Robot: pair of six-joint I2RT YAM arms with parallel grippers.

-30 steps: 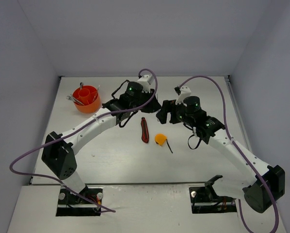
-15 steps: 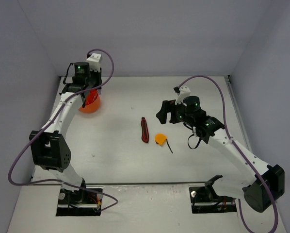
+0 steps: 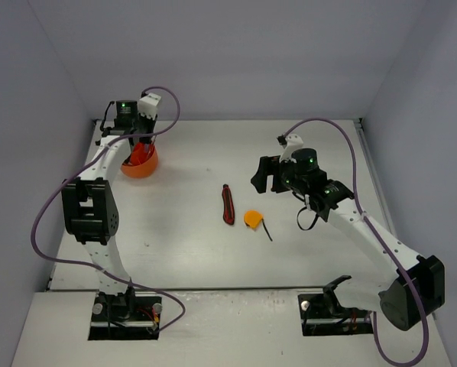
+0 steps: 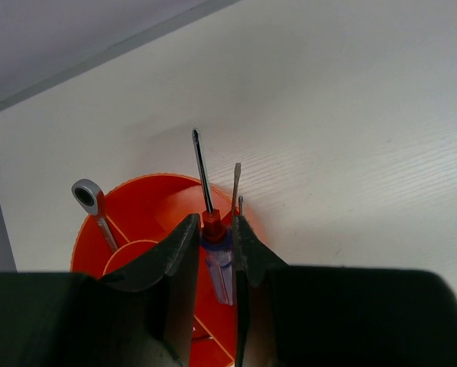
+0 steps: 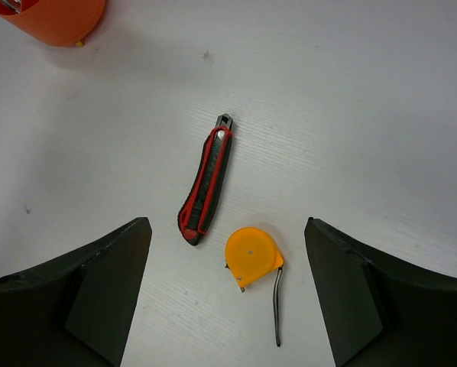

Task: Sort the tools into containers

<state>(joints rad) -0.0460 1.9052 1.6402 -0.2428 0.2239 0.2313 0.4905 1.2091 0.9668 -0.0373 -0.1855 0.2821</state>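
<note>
The orange-red tub [image 3: 144, 167] stands at the back left. My left gripper [image 3: 137, 145] hangs over it, shut on the blue-red screwdriver [image 4: 217, 256], whose shaft points away over the tub's rim [image 4: 137, 191]. A silver ring wrench [image 4: 89, 197] stands in the tub, and two thin silver tool tips [image 4: 237, 180] show by my right finger. The red-black handled tool [image 3: 228, 205] and the round orange tape measure [image 3: 252, 219] lie mid-table. My right gripper [image 3: 264, 177] is open and empty above them, with the tool [image 5: 207, 183] and the tape measure [image 5: 251, 256] between its jaws in the right wrist view [image 5: 227, 225].
The tape measure's black strap [image 5: 277, 310] trails toward the near side. The tub's corner shows at the top left of the right wrist view [image 5: 53, 19]. Grey walls close the table at the back and both sides.
My left arm has swung from the middle of the table to the tub at the back left. My right gripper has shifted slightly to the right.
</note>
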